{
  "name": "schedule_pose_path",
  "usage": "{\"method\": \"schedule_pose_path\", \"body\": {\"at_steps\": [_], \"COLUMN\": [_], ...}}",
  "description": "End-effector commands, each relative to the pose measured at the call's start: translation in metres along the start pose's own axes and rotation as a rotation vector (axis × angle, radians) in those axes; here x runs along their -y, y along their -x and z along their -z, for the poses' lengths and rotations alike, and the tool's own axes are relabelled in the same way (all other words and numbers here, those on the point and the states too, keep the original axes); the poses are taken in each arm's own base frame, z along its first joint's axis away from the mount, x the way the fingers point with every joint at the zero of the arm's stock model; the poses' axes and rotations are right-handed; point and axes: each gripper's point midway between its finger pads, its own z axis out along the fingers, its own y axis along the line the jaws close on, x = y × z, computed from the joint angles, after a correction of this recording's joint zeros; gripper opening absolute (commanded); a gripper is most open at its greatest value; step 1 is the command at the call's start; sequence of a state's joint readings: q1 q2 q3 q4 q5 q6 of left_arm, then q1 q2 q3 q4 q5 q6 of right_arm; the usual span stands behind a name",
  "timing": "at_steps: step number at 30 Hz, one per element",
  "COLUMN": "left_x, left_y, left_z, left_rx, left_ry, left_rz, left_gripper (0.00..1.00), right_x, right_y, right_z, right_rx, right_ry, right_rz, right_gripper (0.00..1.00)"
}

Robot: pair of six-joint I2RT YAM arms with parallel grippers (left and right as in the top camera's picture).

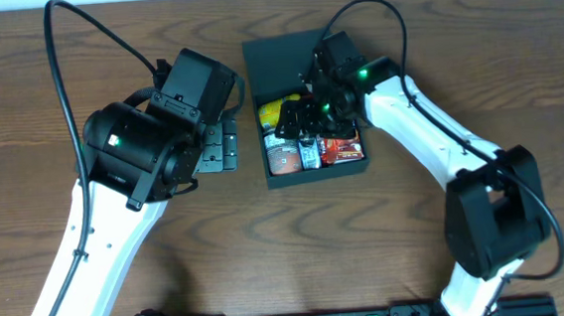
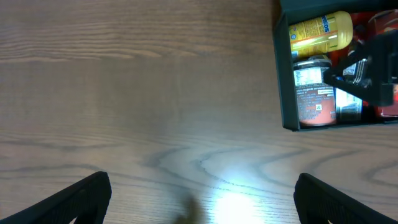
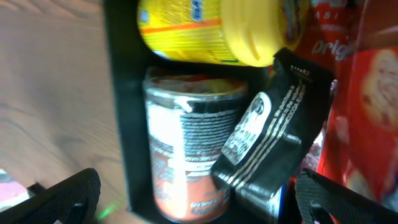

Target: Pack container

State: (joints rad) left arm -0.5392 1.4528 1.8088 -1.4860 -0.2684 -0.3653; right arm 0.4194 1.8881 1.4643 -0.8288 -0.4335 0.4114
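Step in hand is judged to be the placing of an item into the container (image 1: 318, 174); the container is seen mid-worktop with its lid (image 1: 277, 64) folded back flat on the far side; packed inside it are a yellow bottle (image 3: 205, 31) at the far left corner, a can (image 3: 180, 155) along the left wall nearer the front, a red snack pack (image 3: 367, 106) on the right side, and a black striped sachet (image 3: 273, 130) leaning tilted between the can and the snack pack. The right tool (image 1: 302, 125) is held directly above the container's contents; its fingers (image 3: 65, 196) are spread wide to either side of the can and sachet; nothing is pinched, and the sachet is judged to lie free. The left tool (image 2: 205, 202) is held over bare worktop (image 2: 124, 93) just left of the container; it is spread wide and empty. Next move is judged to call for a straight lift of the right tool clear of the container walls, without the leaning sachet being snagged; after that either another item is to be fetched or the lid is to be swung shut. Whether more items wait outside the views cannot be told; the sachet may need pressing flat, since it stands proud and could foul the lid.
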Motion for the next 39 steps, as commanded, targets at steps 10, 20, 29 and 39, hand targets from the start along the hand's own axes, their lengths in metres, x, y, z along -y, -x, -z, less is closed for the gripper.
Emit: {"method": "schedule_pose_path", "body": {"at_steps": [10, 20, 29, 39], "left_x": [-0.048, -0.054, 0.029, 0.08], "left_y": [0.017, 0.072, 0.083, 0.101], "left_z": [-0.012, -0.085, -0.175, -0.23], "left_rx": [0.021, -0.102, -0.305, -0.317], "left_ry": [0.091, -0.502, -0.895, -1.051], "left_rz": [0.145, 0.424, 0.332, 0.352], "left_gripper": [0.95, 0.95, 0.95, 0.95], "right_x": [-0.024, 0.039, 0.053, 0.053], "right_y": [-0.011, -0.048, -0.046, -0.046], "right_z": [0.157, 0.195, 0.204, 0.205], "right_rx": [0.356, 0.348, 0.369, 0.372], "right_ry": [-0.13, -0.482, -0.573, -0.579], "right_rz": [0.148, 0.078, 0.069, 0.069], "right_gripper": [0.99, 0.99, 0.99, 0.99]}}
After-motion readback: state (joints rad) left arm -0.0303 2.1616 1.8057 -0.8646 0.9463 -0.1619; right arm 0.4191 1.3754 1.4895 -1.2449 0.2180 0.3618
